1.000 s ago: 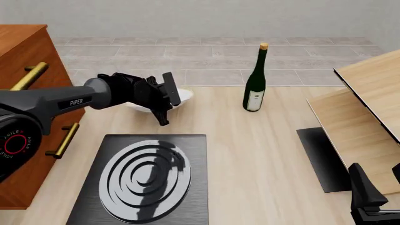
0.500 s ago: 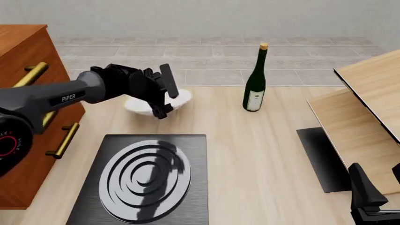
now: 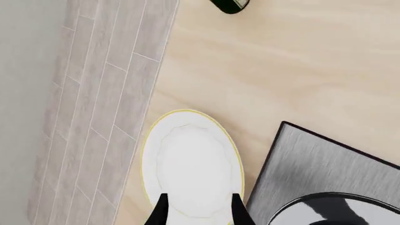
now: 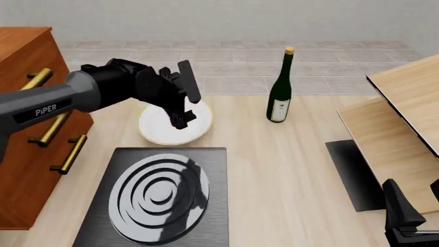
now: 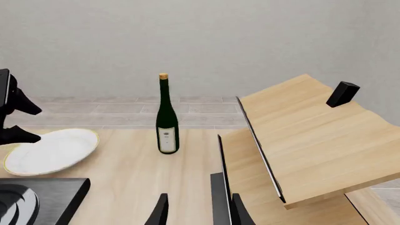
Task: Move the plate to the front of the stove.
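The white plate [image 4: 159,131] with its thin yellow rim lies flat on the table just beyond the far edge of the stove [image 4: 161,195]. The stove is a black slab with a ringed silver burner. My left gripper [image 4: 184,103] hovers open over the plate's right part, holding nothing. In the left wrist view its two fingertips [image 3: 161,212] straddle the plate [image 3: 190,164] beside the stove's corner [image 3: 312,164]. My right gripper [image 4: 412,226] rests open at the near right. Its wrist view shows the plate [image 5: 53,150] and the stove [image 5: 37,197] at its left edge.
A green wine bottle [image 4: 280,87] stands right of the plate. A wooden cabinet [image 4: 28,103] with brass handles borders the left. Tilted wooden boards [image 4: 398,118] and a plain black mat [image 4: 353,175] fill the right side, and a small black block [image 5: 342,93] sits on the boards.
The plate, tilted and partly hidden behind the left gripper before, now lies flat just beyond the stove. The left gripper has risen and drawn back slightly. The right arm has not moved.
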`<action>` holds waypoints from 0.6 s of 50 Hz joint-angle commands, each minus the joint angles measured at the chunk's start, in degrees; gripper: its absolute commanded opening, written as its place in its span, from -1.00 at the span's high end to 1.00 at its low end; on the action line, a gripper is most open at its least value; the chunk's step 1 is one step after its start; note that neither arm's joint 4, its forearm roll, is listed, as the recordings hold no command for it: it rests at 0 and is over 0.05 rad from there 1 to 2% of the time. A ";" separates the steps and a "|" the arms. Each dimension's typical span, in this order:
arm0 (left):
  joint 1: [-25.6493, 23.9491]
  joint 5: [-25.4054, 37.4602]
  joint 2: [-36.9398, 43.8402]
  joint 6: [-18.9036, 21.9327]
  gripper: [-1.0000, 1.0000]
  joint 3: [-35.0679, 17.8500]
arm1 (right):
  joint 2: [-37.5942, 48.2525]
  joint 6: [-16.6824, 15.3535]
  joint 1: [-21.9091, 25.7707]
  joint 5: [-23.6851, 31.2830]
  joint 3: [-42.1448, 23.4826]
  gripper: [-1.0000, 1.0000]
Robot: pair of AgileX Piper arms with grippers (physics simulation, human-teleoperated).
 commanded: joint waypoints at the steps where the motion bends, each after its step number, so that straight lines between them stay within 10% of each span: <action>1: -1.32 0.25 -4.72 -0.18 -1.00 3.01 | 0.00 -0.01 0.00 0.00 0.00 -1.00; 30: -4.18 -13.64 -22.77 -0.41 -1.00 19.67 | 0.00 0.00 -0.01 0.00 0.00 -1.00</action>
